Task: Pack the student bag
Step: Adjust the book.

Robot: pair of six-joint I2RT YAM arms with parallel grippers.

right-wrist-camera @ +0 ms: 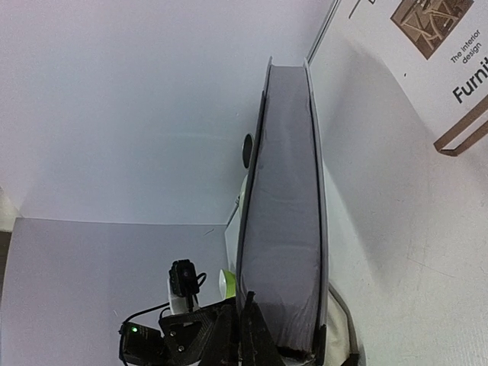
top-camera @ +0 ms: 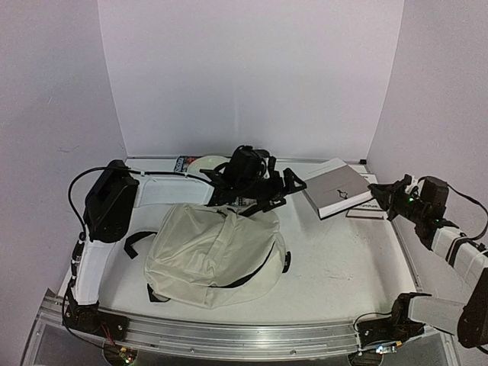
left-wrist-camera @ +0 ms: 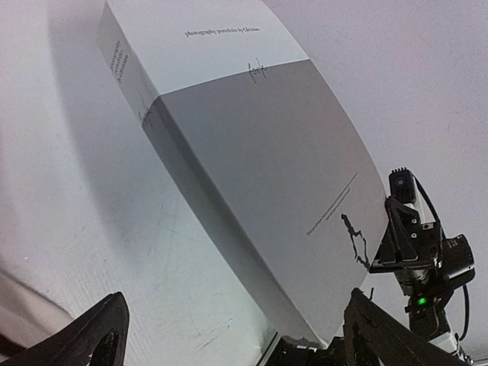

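The student bag (top-camera: 213,255) is cream with black straps. It lies slumped on the table at centre left, and a sliver of it shows in the right wrist view (right-wrist-camera: 341,335). A grey and white book (top-camera: 337,189) hangs tilted above the table at back right. My right gripper (top-camera: 379,194) is shut on the book's right end. The right wrist view shows the book's page edge (right-wrist-camera: 286,213). My left gripper (top-camera: 286,192) is wide open by the book's left corner (left-wrist-camera: 305,328), without gripping it. Its fingers (left-wrist-camera: 91,343) stand far apart.
A second book with "Furniture" on its cover (top-camera: 367,210) lies flat on the table under the right gripper, also in the right wrist view (right-wrist-camera: 427,53). A pale round item (top-camera: 207,162) and a green item (right-wrist-camera: 226,286) sit at the back. Walls enclose three sides.
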